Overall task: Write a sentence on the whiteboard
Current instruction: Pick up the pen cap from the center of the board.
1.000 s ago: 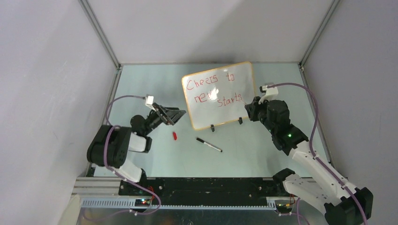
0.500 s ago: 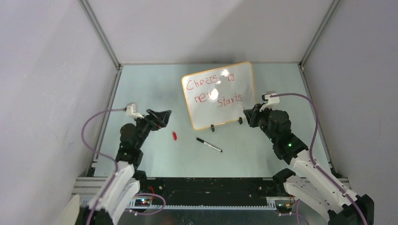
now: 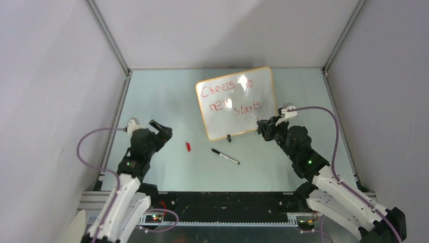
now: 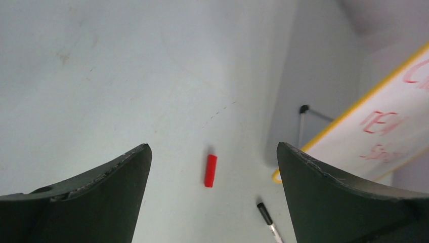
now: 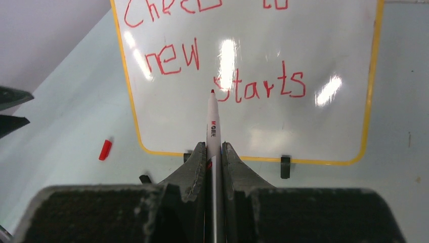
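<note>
The surface was a pale grey-green sheet, matte and faintly scuffed, closed in by plain pale wall panels at the back and on both sides, with slim metal posts running up the rear corners. The whiteboard stood tilted back near the middle of the back part of the surface, its orange-tan rim turned a little askew to the back wall and one black clip foot showing at its lower edge. The sentence ran across it in red, in two rows reading "Cheers to new starts", with glare from the room's lights lying over the glossy face. A small red cap lay on the bare surface left of the board, and a black pen lay slantwise just in front of it, apart from both. The left pincer hung spread wide over the left side, holding nothing. The right pincer was pressed together on a red marker, whose tip pointed at the start of "starts"; whether it touched the board could not be told.
</note>
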`<state>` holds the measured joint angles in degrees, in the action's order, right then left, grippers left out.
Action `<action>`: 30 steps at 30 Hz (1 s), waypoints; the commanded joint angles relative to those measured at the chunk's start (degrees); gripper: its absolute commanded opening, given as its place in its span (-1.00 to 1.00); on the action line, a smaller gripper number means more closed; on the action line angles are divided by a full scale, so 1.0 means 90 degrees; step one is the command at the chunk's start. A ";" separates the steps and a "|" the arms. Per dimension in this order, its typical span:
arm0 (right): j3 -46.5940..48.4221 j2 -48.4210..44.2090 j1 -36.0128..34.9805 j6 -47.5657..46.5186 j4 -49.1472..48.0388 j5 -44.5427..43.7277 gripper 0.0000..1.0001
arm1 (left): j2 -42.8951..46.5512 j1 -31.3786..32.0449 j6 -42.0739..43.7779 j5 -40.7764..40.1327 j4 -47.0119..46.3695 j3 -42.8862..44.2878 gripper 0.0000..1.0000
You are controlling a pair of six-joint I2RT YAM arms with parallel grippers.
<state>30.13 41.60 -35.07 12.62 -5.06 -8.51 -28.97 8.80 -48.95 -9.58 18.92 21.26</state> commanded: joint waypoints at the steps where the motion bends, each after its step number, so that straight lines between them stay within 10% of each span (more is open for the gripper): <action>1: -0.0167 0.0064 -0.0294 -0.0236 -0.0584 -0.0470 -1.00 | -0.1220 0.0156 0.0050 -0.0189 0.0834 0.0723 0.99; 30: -0.0330 0.0145 -0.0460 -0.0270 -0.0795 -0.0622 -1.00 | -0.5489 0.2015 0.1609 -0.0136 0.0753 0.2602 0.32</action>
<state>27.05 43.33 -38.92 11.22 -9.34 -12.88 -75.50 25.78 -36.36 -9.02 25.50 42.13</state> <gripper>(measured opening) 0.149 0.671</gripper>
